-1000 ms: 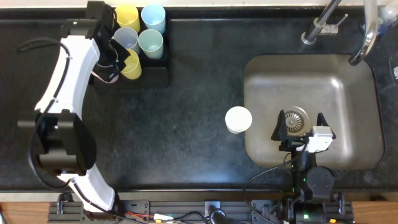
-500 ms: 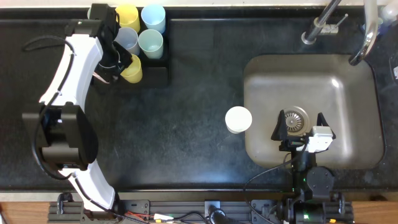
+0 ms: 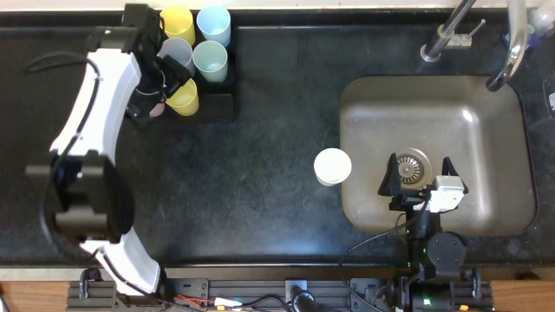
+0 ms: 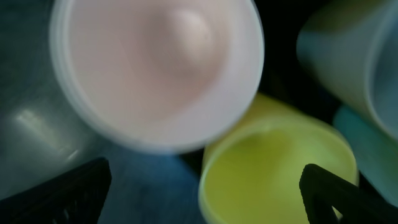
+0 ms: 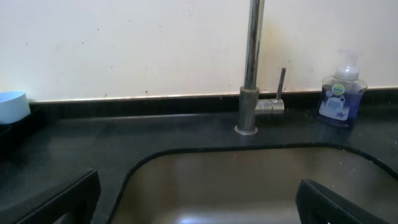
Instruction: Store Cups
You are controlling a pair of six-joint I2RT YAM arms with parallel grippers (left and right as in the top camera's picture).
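Observation:
A black tray (image 3: 218, 107) at the back left holds several upright cups: a yellow cup (image 3: 178, 21), a light blue cup (image 3: 213, 23), a teal cup (image 3: 210, 61) and a second yellow cup (image 3: 183, 94). My left gripper (image 3: 167, 74) hovers open just above the tray. In the left wrist view a pink cup (image 4: 155, 68) and the yellow cup (image 4: 280, 171) sit side by side right under the left gripper (image 4: 205, 177), with nothing held. A white cup (image 3: 332, 166) stands on the counter by the sink's left rim. My right gripper (image 3: 417, 178) rests open over the sink.
The steel sink (image 3: 486, 95) takes up the right side, with a faucet (image 3: 451, 33) behind it and a soap bottle (image 5: 339, 93) at the back. Dark counter (image 3: 251, 191) stretches between tray and sink.
The left arm has shifted slightly above the tray, first toward the back and then returning. The right arm and the white cup have not moved.

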